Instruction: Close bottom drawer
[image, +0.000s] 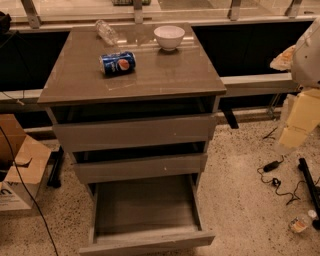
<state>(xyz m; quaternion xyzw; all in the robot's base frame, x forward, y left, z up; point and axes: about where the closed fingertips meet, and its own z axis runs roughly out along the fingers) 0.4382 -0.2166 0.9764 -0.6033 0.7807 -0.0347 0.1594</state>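
The bottom drawer (146, 244) of the grey-brown cabinet (130, 75) is pulled far out toward me. Its flat handleless front is at the bottom of the view and its plain grey inside (145, 205) is bare. The two drawers above it, the top one (132, 132) and the middle one (140, 167), stick out only a little. My arm comes in at the right edge, and its pale blurred gripper (296, 125) hangs to the right of the cabinet, well above the height of the upper drawers, apart from all of them.
On the cabinet top lie a blue soda can (118, 63) and a clear plastic bottle (106, 31), and a white bowl (169, 36) stands there. A cardboard box (20, 165) is on the floor at left. Cables (275, 175) and a small bottle (300, 223) lie on the floor at right.
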